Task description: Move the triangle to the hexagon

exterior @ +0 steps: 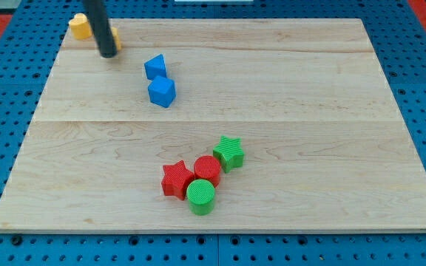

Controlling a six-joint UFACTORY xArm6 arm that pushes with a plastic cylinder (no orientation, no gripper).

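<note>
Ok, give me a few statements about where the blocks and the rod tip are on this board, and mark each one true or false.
1. My tip is at the view's top left, beside the yellow block. True.
2. The two blue blocks sit at the view's bottom right. False: they are left of centre, in the upper half.
3. The green cylinder touches the red cylinder. True.
4. The red star stands alone. False: it is in the cluster with the cylinders and the green star.

Blue triangle (pixel 154 66) flat, upper left of centre, touching blue cube (pixel 162 92) just below it on board.
</note>
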